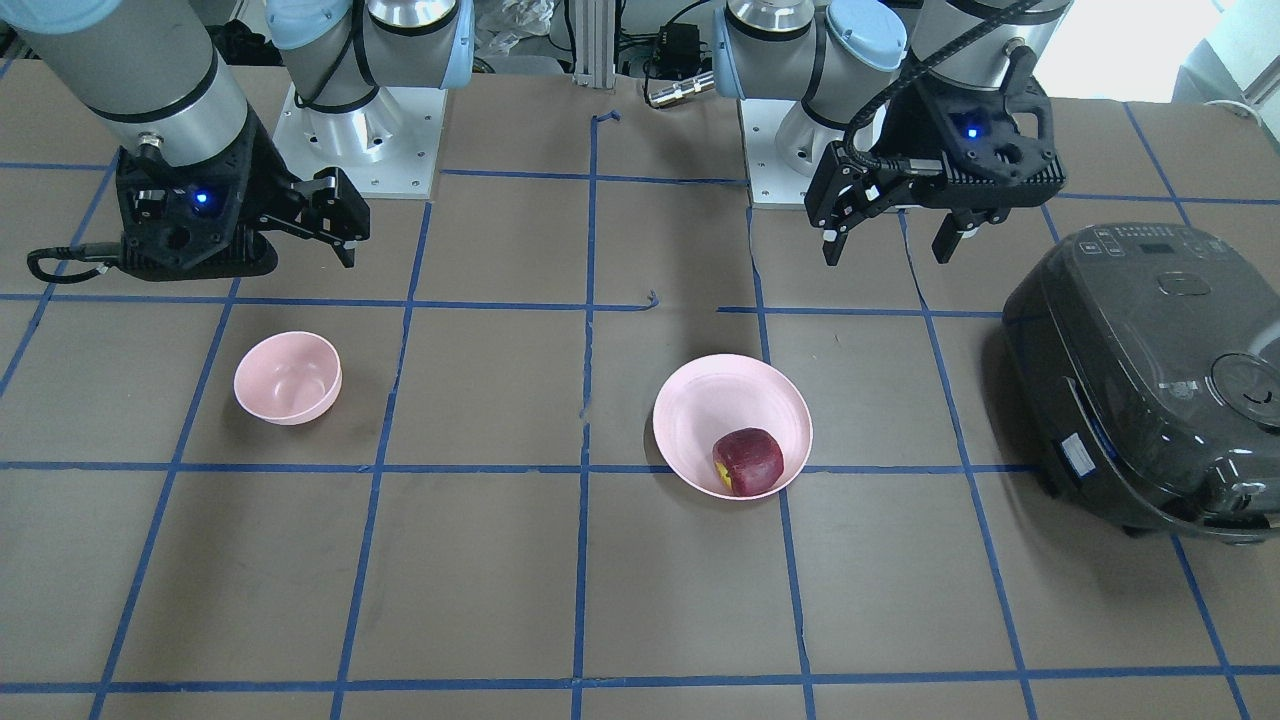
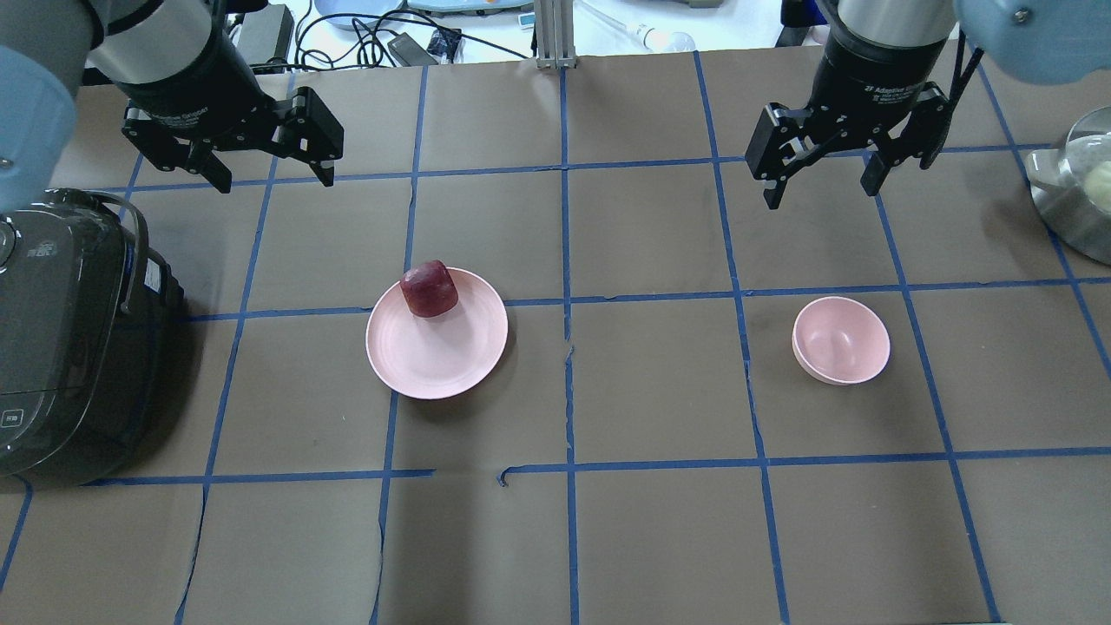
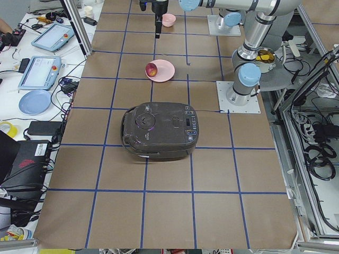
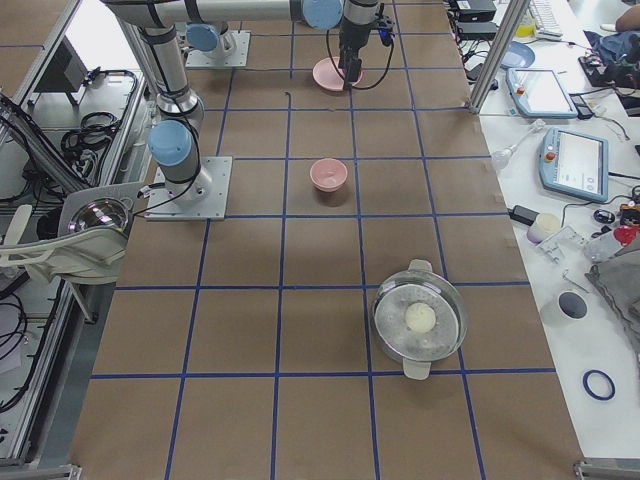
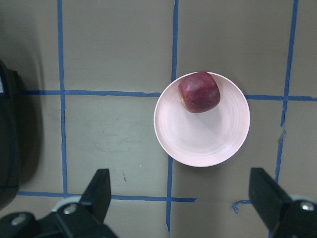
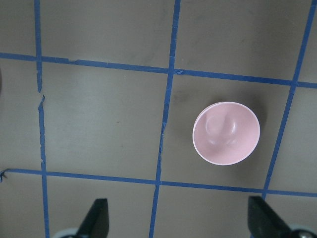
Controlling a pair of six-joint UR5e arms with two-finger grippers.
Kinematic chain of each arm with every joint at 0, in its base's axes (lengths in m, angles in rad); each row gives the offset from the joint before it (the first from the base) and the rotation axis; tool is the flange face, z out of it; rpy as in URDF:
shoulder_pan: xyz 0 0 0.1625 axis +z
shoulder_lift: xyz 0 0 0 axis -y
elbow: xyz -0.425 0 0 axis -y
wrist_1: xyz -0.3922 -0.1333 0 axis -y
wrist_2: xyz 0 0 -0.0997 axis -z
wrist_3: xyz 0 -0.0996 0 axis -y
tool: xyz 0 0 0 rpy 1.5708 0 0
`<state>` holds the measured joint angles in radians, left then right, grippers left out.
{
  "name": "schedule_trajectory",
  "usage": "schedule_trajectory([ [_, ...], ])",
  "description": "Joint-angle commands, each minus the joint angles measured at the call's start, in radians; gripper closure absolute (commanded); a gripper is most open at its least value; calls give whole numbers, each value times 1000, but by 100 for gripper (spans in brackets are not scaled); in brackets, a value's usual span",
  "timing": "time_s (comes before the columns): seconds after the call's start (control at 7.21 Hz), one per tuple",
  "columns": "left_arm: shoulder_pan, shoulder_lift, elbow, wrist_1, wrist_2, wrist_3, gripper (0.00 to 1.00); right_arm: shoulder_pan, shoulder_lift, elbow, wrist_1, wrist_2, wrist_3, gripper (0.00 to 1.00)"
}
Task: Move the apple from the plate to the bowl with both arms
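Nothing is done yet: the apple (image 2: 429, 289) is seen on the plate (image 2: 434, 356) left of centre, the bowl (image 2: 840, 340) at right is unfilled. The left gripper (image 2: 273, 178) and right gripper (image 2: 820, 193) are held spread, empty.

Table (image 2: 660, 382) was covered in brown paper, blue tape (image 2: 564, 217) forming grid. Overhead view: plate (image 2: 438, 360) sat left of centre, bowl (image 2: 841, 339) right of centre, well apart. Dark rice cooker (image 2: 61, 338) stood at left edge; steel pot (image 2: 1072, 204) at right edge, partly cut off. Arm base plates (image 1: 415, 160) sat along top of front-facing view.
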<state>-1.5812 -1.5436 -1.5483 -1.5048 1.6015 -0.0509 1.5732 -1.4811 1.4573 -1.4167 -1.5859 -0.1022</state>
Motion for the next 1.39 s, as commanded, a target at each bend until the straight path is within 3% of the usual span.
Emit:
schedule_trajectory([
  [0.0, 0, 0, -3, 0, -2, 0, 0, -1, -1, 2, -5, 1, -5, 0],
  [1.25, -8, -1, -3, 0, 1, -1, 0, -7, 2, 0, -96, 0, 9, 0],
])
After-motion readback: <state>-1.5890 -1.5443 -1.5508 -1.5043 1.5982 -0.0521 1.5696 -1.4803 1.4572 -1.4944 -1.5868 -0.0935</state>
